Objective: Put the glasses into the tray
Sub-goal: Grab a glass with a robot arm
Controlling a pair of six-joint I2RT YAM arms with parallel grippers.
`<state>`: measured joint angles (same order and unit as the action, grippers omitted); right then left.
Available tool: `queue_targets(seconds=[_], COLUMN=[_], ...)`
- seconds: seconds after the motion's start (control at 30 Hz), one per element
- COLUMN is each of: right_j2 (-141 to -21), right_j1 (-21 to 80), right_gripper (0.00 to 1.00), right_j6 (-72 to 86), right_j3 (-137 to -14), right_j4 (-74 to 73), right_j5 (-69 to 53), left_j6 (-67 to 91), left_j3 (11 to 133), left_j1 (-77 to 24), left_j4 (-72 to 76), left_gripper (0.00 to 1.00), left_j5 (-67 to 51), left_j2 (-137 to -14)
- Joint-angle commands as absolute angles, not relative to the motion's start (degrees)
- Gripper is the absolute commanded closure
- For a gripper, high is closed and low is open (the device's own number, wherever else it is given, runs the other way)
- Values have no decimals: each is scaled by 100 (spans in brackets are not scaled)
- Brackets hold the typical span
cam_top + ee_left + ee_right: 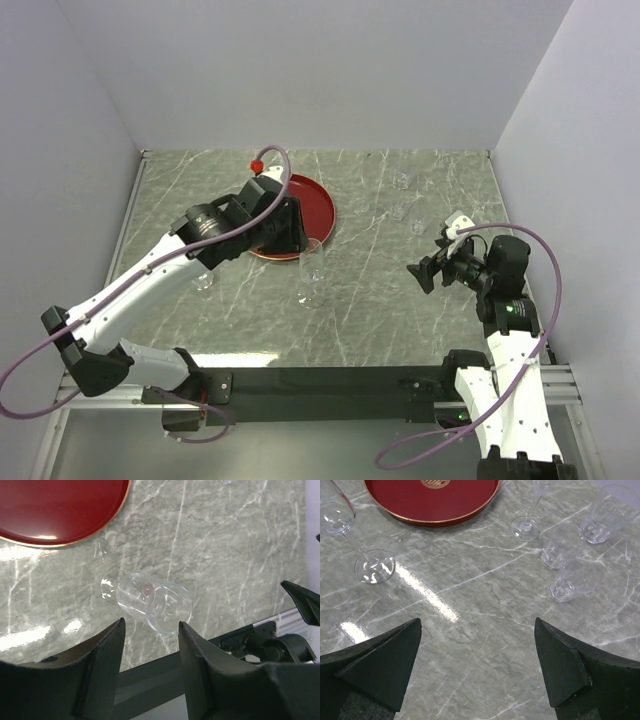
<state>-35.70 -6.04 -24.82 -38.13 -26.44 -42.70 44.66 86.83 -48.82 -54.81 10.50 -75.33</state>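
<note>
The left tool [151, 625] is close by the stemmed glass [155, 602], fingers apart. Squeeze softly, then lift it to the tray [60, 510].

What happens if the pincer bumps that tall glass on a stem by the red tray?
The stemmed glass would probably tip easily: it stands tall on a thin stem over a small round foot. It looks like smooth clear glass, so it may slip in the left pincer and could break if it fell on the hard table.
</note>
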Motion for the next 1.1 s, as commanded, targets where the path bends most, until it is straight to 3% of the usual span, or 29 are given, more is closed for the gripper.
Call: queue_targets(seconds=[0.0,0.57,0.8,0.97,1.07], right_j2=[-3498,-3437,-3428,-3419,-3419], right_j1=[-642,-686,-721,-729,-738], right_gripper=[0,0,0,0,0], right_j6=[-2505,-2487,-2487,-2487,-2487], right_j3=[-3779,-3779,-3771,-3779,-3771], right_j4=[-2575,-2584,-2601,-2584,-2593], right_j5=[-4245,-4245,-4245,-4254,-4263], left_j6=[4395,4342,4307,4219,4184], left_j3=[9052,9457,9633,9738,9808], left_j1=[-4966,-5247,-5344,-5388,-5405], left_j4=[-5686,-6187,-6381,-6556,-6600], left_gripper=[48,60,76,77,88], left_j5=[1406,1933,2100,2145,2153], left_j2=[-7664,-8358,-8569,-8701,-8771])
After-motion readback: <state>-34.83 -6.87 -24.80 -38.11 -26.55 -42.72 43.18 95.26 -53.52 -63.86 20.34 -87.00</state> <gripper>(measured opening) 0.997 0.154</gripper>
